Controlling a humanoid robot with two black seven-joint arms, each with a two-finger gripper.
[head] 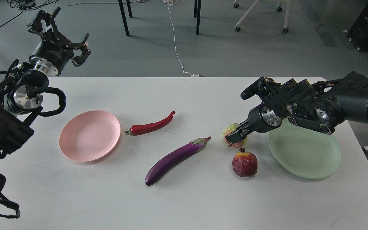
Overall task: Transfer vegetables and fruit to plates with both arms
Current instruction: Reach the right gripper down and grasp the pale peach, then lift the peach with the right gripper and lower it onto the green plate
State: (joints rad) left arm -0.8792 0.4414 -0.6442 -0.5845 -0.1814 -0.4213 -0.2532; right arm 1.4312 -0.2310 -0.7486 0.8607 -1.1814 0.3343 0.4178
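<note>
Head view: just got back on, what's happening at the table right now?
The right tool is down on the yellow-green fruit, its fingers around it, though whether they have closed is unclear. The fruit sits on the white table, beside the dark red fruit. The left tool is open, raised beyond the table's far left corner, holding nothing. The chili pepper and eggplant lie on the table; the pink plate and green plate are both empty.

The white table [184, 204] holds a pink plate [89, 135], a red chili [151, 125], a purple eggplant [174, 156], a dark red fruit [244, 164], a green plate [305, 156], and maybe the partly hidden bumpy fruit [229, 131].
</note>
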